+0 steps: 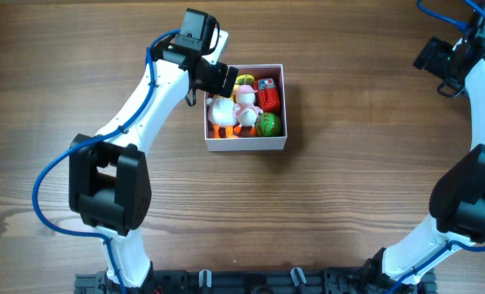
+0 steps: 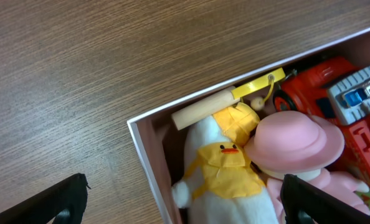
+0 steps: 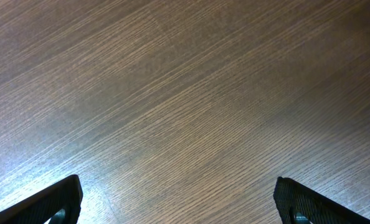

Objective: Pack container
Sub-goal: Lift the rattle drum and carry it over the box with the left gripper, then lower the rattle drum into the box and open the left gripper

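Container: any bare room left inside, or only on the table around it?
The square white container is crowded: a white plush duck, pink-hatted doll, red truck and green ball fill it. Bare wooden table lies to its right and near side.

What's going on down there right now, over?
Left gripper open above container corner. Right gripper open over table. Container holds toys. Nothing blocking.

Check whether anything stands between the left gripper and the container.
Nothing visible does. The open left gripper hangs directly over the container at its corner, one finger above the table outside the wall, the other above the toys inside. Beneath it lie toys, among them the white duck and the pink-hatted doll.
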You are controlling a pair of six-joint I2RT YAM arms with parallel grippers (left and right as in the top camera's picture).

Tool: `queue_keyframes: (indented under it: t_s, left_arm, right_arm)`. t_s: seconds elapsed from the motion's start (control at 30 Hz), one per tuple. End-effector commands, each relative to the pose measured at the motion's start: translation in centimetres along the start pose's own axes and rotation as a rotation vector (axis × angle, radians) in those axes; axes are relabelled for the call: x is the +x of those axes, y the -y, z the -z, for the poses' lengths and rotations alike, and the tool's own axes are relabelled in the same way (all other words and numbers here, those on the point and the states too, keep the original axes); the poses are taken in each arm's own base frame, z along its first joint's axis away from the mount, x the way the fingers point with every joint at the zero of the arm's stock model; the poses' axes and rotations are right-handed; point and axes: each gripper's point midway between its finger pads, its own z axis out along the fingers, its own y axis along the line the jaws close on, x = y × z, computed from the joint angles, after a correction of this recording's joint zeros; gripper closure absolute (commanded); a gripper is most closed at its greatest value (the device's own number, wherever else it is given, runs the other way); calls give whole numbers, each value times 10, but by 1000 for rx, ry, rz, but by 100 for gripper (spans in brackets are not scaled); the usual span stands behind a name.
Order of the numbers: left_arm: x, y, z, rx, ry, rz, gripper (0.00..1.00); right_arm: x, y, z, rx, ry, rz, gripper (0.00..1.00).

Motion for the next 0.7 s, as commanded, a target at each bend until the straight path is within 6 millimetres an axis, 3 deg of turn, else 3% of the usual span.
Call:
queue_keyframes:
  t_s: [0.0, 0.17, 0.3, 0.47, 0.67]
  left_arm:
    - [-28, -2, 38, -4, 110, 78, 0]
    - [-62, -5, 118, -11, 299, 100, 0]
    - [-56, -10, 166, -26, 348, 110, 0]
    - [-20, -11, 181, -31, 242, 118, 0]
    - [9, -5, 178, -5, 127, 117, 0]
  right_arm:
    - [0, 2, -1, 16, 4, -10, 0]
    - [0, 2, -1, 16, 4, -10, 0]
    - [0, 2, -1, 16, 4, -10, 0]
    - [0, 2, -1, 16, 4, -10, 0]
    - [0, 2, -1, 16, 4, -10, 0]
